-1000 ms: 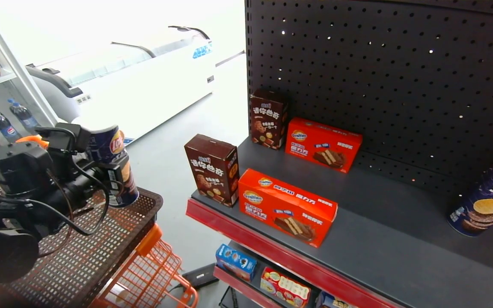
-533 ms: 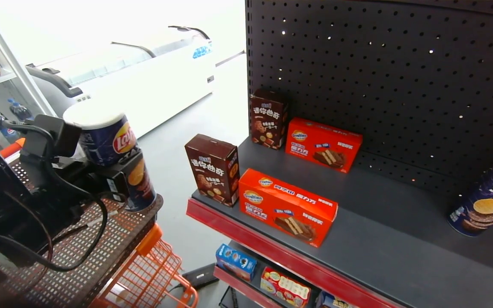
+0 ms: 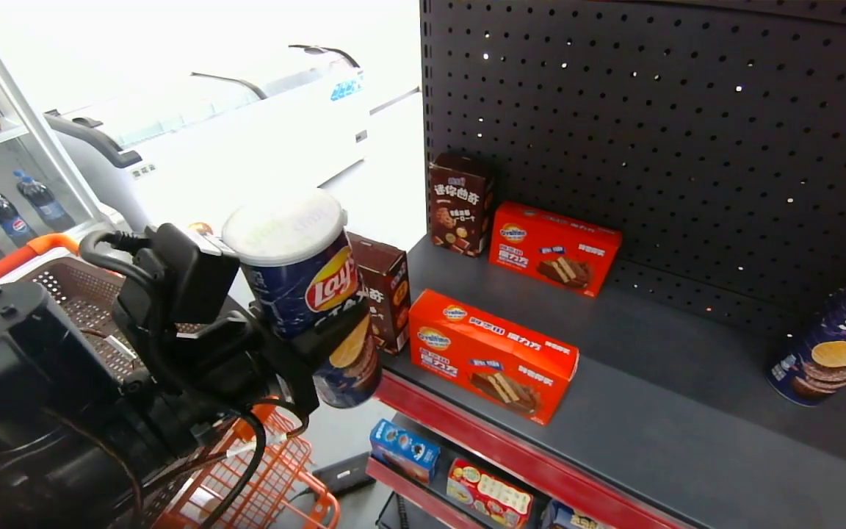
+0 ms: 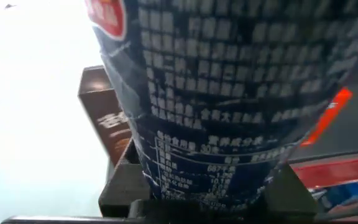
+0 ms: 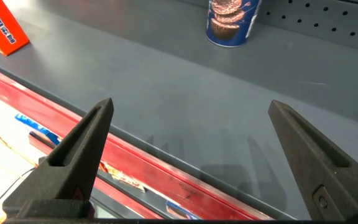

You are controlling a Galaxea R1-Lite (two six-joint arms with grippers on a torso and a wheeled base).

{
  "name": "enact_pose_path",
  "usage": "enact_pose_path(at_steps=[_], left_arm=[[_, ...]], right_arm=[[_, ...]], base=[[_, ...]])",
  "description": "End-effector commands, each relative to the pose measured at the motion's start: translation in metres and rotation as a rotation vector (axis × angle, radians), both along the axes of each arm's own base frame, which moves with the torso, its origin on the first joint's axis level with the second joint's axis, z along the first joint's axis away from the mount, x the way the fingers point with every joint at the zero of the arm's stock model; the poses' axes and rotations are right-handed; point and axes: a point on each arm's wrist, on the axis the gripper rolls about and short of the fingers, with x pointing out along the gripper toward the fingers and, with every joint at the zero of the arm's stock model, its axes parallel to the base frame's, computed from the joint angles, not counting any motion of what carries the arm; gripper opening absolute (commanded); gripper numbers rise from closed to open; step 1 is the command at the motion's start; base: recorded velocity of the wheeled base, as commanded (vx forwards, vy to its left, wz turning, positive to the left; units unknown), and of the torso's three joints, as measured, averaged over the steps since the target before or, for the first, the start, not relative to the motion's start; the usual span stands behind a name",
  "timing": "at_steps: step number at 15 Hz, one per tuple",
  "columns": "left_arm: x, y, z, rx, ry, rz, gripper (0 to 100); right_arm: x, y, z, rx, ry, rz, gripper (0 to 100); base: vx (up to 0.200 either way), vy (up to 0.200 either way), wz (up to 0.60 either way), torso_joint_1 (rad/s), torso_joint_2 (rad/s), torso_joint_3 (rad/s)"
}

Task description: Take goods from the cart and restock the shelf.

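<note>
— What sits at the head view's centre left?
— A brown mesh cart. Just right of it, the left end effector is clamped on a glossy blue cylindrical chip can.
— Anything hidden?
— The can covers part of a brown carton on the matte shelf. A second can is cut off at the right. The right end effector gapes wide.

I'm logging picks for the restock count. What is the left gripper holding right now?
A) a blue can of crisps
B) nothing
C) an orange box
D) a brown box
A: the left gripper is shut on the blue can of crisps, which stands upright between its fingers.
</note>
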Motion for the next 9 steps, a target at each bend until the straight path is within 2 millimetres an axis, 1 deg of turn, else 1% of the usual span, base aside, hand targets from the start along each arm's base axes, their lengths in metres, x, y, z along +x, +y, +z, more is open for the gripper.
enact_pose_path(at_steps=[1,3,5,8,9], left_arm=[[-0.010,-0.012,0.000,-0.001,0.000,-0.068,0],[-0.013,-0.019,-0.005,0.008,0.009,-0.105,0],[-0.020,-0.029,0.000,-0.014,-0.003,-0.197,0],[-0.019,-0.035,-0.001,-0.019,0.009,-0.236,0],[-0.022,-0.045,-0.001,-0.019,0.014,-0.272,0]], right_arm=[[0.000,0.000,0.000,0.000,0.002,0.001,100],[0.000,0.000,0.000,0.000,0.002,0.000,100],[0.000,0.000,0.000,0.000,0.000,0.000,100],[0.000,0.000,0.000,0.000,0.000,0.000,100],[0.000,0.000,0.000,-0.002,0.002,0.000,100]], base=[[0.000,0.000,0.00,0.000,0.00,0.000],[0.000,0.000,0.00,0.000,0.00,0.000],[0.000,0.000,0.00,0.000,0.00,0.000],[0.000,0.000,0.00,0.000,0.00,0.000],[0.000,0.000,0.00,0.000,0.00,0.000]])
